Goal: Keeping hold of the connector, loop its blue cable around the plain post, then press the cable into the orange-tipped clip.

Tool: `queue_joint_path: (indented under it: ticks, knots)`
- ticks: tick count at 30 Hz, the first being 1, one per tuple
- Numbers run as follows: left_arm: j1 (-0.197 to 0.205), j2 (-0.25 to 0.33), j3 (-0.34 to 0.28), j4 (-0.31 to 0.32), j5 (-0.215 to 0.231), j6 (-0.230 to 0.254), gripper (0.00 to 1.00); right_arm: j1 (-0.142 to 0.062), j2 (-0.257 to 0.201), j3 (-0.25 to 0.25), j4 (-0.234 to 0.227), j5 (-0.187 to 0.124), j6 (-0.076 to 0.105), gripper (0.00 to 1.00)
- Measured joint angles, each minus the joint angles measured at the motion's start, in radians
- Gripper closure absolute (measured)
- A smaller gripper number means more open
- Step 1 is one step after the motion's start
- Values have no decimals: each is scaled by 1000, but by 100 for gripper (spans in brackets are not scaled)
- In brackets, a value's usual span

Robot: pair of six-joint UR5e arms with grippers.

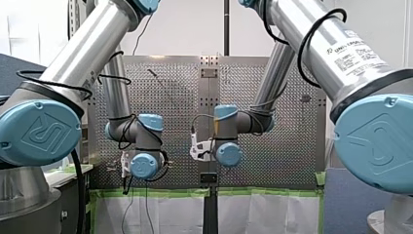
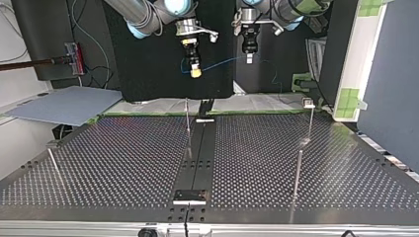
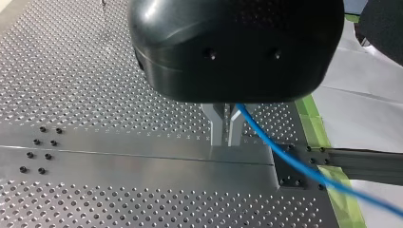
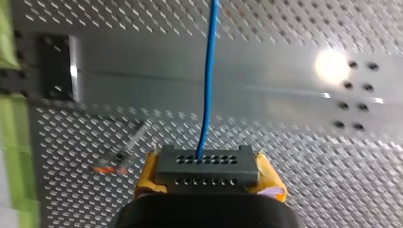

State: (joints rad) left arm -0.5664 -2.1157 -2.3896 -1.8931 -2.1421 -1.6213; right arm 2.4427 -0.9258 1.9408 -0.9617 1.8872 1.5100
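Right gripper (image 4: 209, 179) is clamped on the connector (image 4: 208, 164); its blue cable (image 4: 208, 76) runs to my left gripper (image 3: 224, 133), fingers nipped round it; both hang high over the table (image 2: 123, 163) — looping not begun; next I'd lower toward a post (image 2: 188, 121), orange-tipped clip (image 4: 119, 159) after.

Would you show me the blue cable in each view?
Front view: not discernible.
Top view: blue cable between right gripper and left gripper.
Left wrist view: blue cable leaving left gripper.
Right wrist view: blue cable rising from connector.
Shared landmark: table's plain centre strip.
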Motion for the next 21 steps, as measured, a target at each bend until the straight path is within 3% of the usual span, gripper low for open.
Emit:
queue_joint_path:
  ticks: [7, 14, 15, 16, 21]
  knots:
    - [0, 0, 0, 0, 0, 0, 91, 15, 66, -20, 80, 4, 1, 100]
    - [0, 0, 0, 0, 0, 0, 91, 15, 75, -21, 114, 4, 1, 100]
    - [1, 1, -1, -1, -1, 1, 100, 15, 75, -21, 115, 4, 1, 100]
    - [3, 3, -3, -3, -3, 3, 100, 14, 76, -20, 115, 5, 3, 100]
    - [34, 37, -27, -37, -37, -5, 100, 1, 67, -38, 131, 12, 34, 100]
